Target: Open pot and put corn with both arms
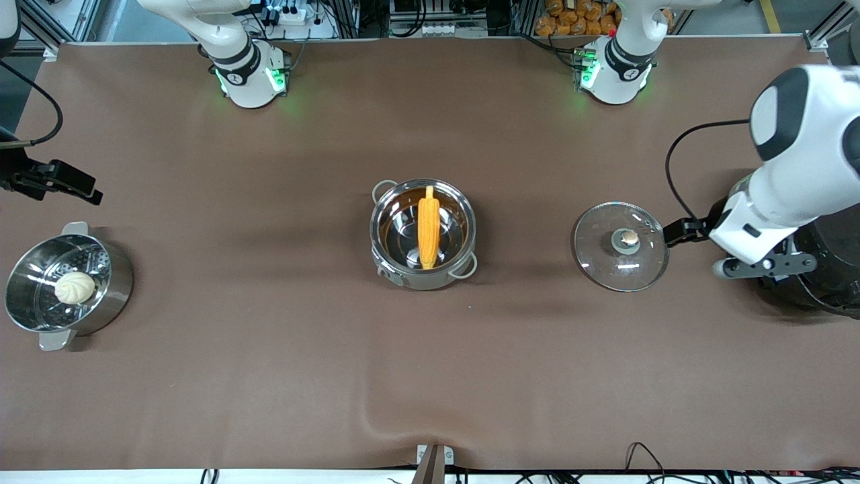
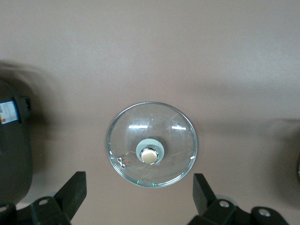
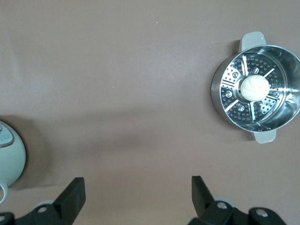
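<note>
Corn (image 1: 428, 228) lies lengthwise inside the open steel pot (image 1: 422, 233) at the middle of the brown worktop (image 1: 269, 376), its pale stem tip pointing toward the robots' bases. The pot's two light grey loop handles stand out at its rim, one on the bases' side, one on the camera's side. Its clear glass lid (image 1: 621, 246) with the bronze knob rests flat on the worktop, well apart from the pot, toward the left arm's end. The left pincer (image 2: 138, 199) hangs empty over the worktop just beside that lid, its fingers spread wide, next to a big black cooker (image 1: 833, 269) at the worktop's edge. Toward the right arm's end, a steel steamer pot (image 1: 67, 286) with a perforated insert holds a white round bun (image 1: 74, 288). The right pincer (image 3: 138, 197) hovers empty over bare worktop near the steamer pot, its fingers likewise spread wide; a pale green rounded object (image 3: 9, 159) shows at the edge of the right wrist view.
</note>
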